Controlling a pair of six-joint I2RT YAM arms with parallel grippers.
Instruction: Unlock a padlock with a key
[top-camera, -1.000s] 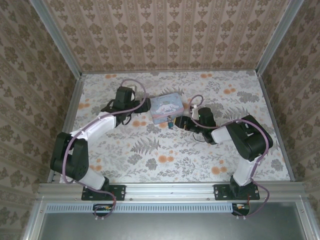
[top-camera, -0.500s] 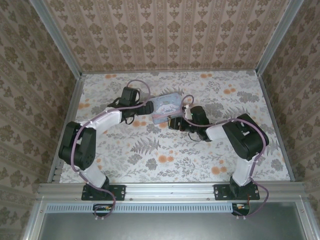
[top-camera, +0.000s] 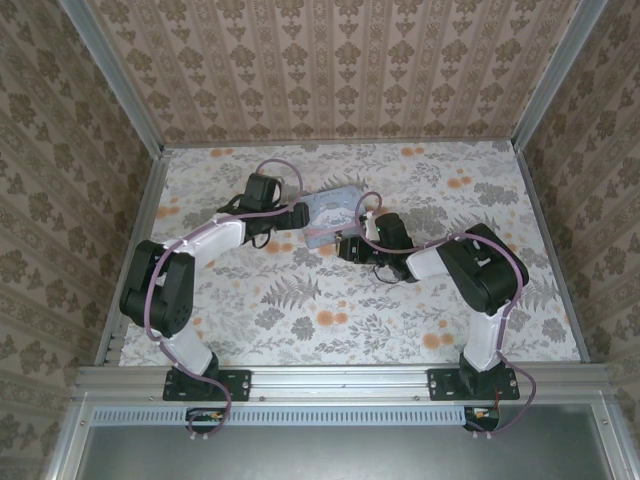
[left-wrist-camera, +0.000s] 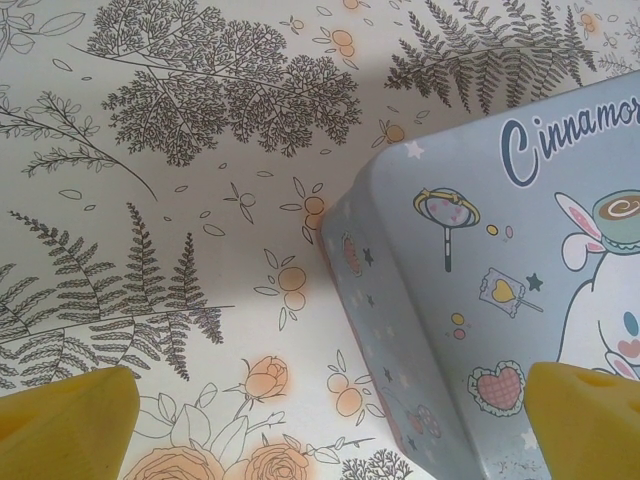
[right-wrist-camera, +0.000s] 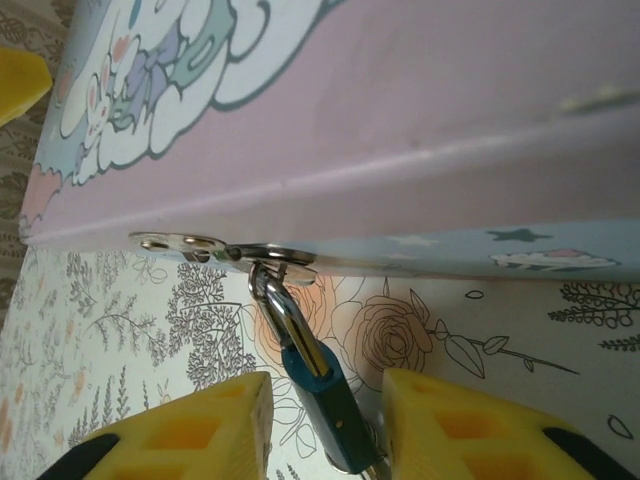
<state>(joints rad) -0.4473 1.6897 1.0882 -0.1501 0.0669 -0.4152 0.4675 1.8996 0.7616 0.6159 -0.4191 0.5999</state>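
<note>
Hanging from hasp (right-wrist-camera: 225, 248) of tin (right-wrist-camera: 450, 100), padlock (right-wrist-camera: 320, 385) with lower end cut off between right gripper (right-wrist-camera: 325, 400) fingers; pinched or not, cannot tell; left gripper (left-wrist-camera: 320, 435) spread wide.

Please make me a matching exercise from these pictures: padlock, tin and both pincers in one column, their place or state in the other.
1 padlock
2 tin
3 left pincer
4 right pincer

A open wide at the tin's corner
B hanging from the tin's hasp
C pale blue, cartoon dog on lid
D one finger each side of the padlock

Pairs: 1-B, 2-C, 3-A, 4-D
</note>
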